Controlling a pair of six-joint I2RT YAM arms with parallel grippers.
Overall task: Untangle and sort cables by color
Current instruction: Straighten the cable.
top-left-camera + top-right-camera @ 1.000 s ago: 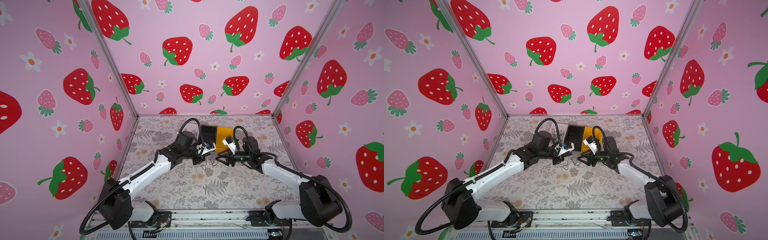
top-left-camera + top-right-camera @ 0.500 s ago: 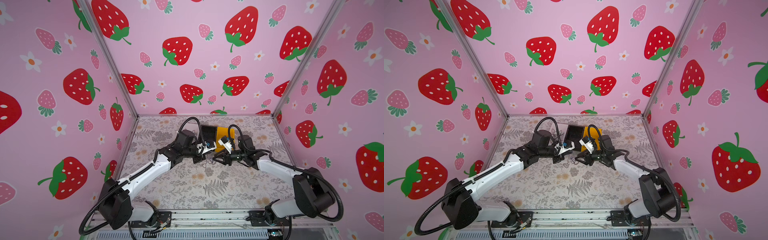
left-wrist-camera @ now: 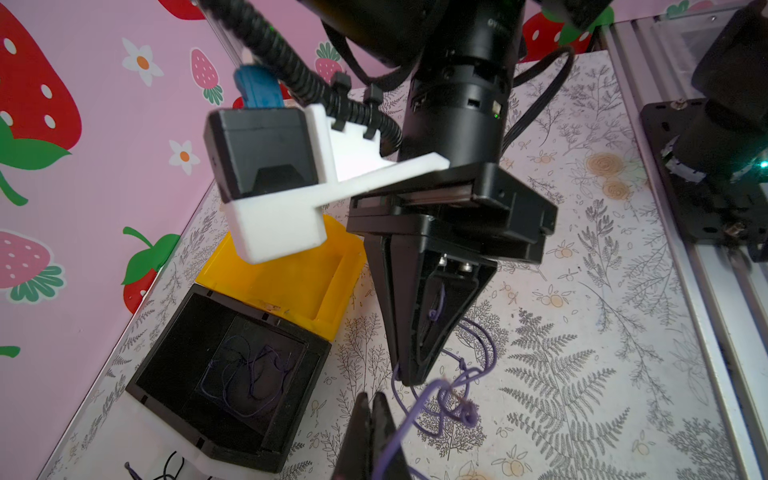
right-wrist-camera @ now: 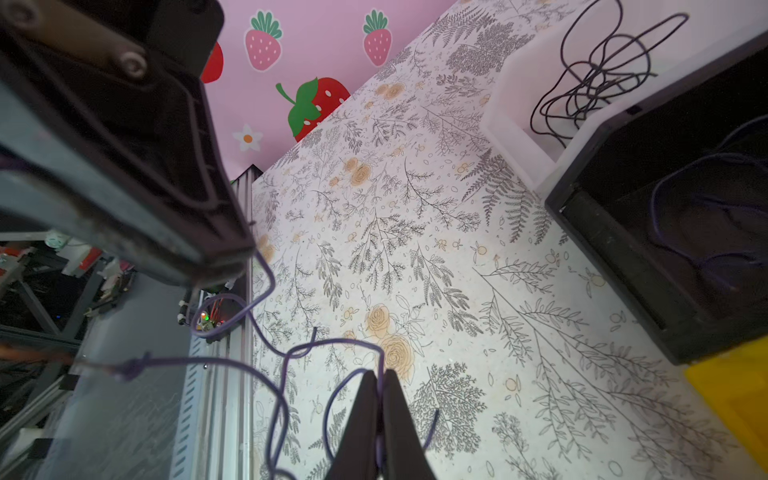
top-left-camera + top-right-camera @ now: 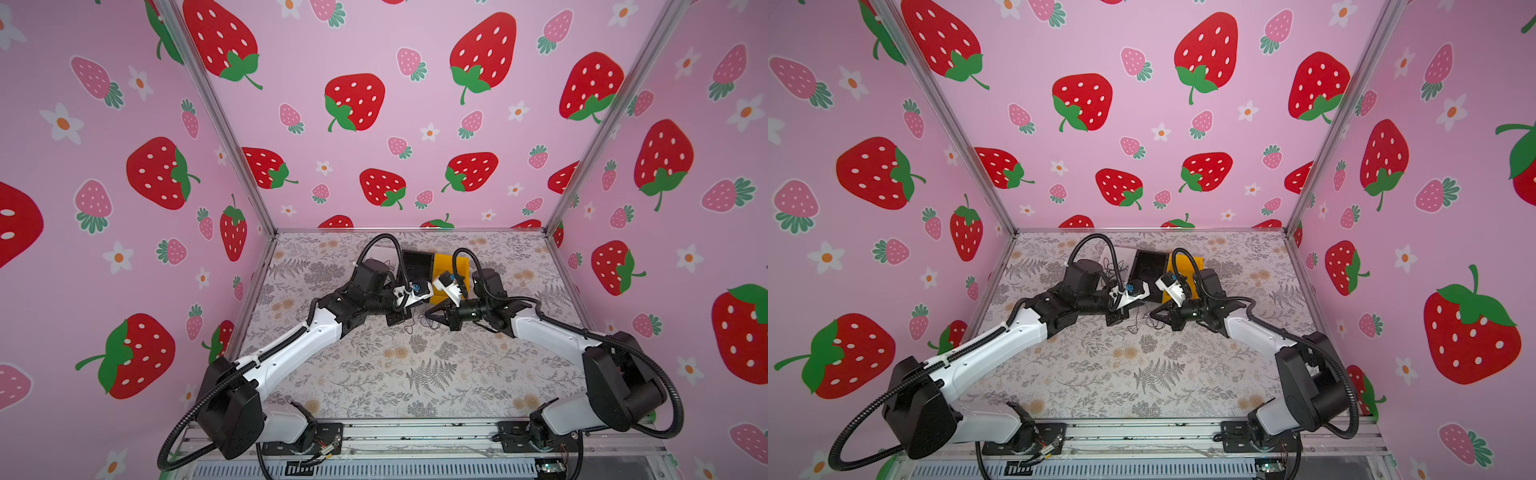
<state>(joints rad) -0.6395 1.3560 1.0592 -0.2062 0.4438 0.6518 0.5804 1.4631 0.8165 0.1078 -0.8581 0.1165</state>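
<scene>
Bins (image 5: 417, 266) abreast at table (image 5: 415, 374) rear; cables (image 4: 594, 79) in left, middle bins; another cable (image 4: 340, 340) before them.

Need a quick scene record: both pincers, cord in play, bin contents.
left pincer: shut on thin limp purple cord
right pincer: shut, apparently on the same cord
cord state: slack loops with a knot, running between the two pincers
black square plastic bin: loose purple cords inside
white plastic bin: tangled thin black cords inside
yellow plastic bin: no cord visible; partly hidden
</scene>
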